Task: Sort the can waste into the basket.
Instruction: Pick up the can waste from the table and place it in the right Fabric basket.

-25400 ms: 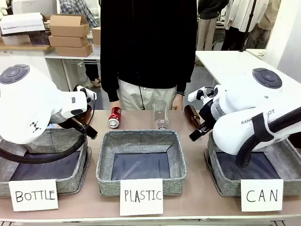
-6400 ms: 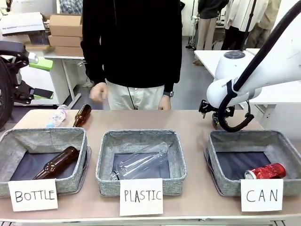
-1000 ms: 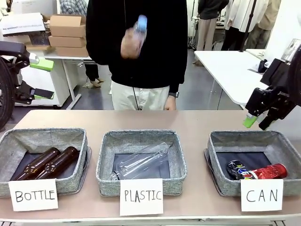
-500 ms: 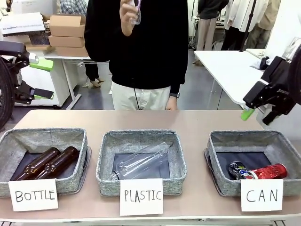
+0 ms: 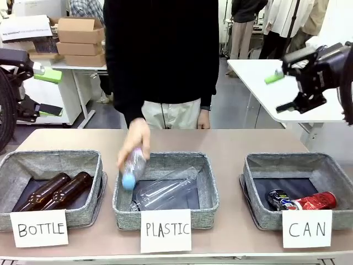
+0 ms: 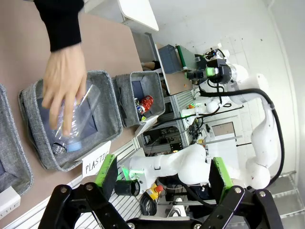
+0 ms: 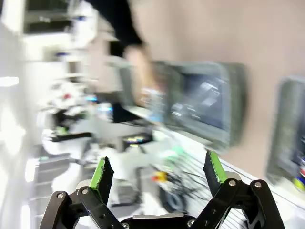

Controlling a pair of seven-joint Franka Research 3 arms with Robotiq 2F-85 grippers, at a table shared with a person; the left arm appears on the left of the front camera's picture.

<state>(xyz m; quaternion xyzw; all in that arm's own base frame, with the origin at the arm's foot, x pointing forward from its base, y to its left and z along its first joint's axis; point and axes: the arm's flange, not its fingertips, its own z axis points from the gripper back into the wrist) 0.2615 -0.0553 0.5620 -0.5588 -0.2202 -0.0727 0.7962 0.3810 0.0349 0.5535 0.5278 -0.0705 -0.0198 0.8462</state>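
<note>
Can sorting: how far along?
Looks done: the red can and the dark can both lie inside the CAN basket. Nothing in hand: right gripper is raised and open, left gripper open. The person's hand is lowering a plastic bottle over the PLASTIC basket.

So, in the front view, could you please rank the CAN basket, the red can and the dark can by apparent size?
1. Basket, by far the largest.
2. Red can.
3. Dark can, though the basket's front wall partly hides both cans, so their order is unsure.
</note>
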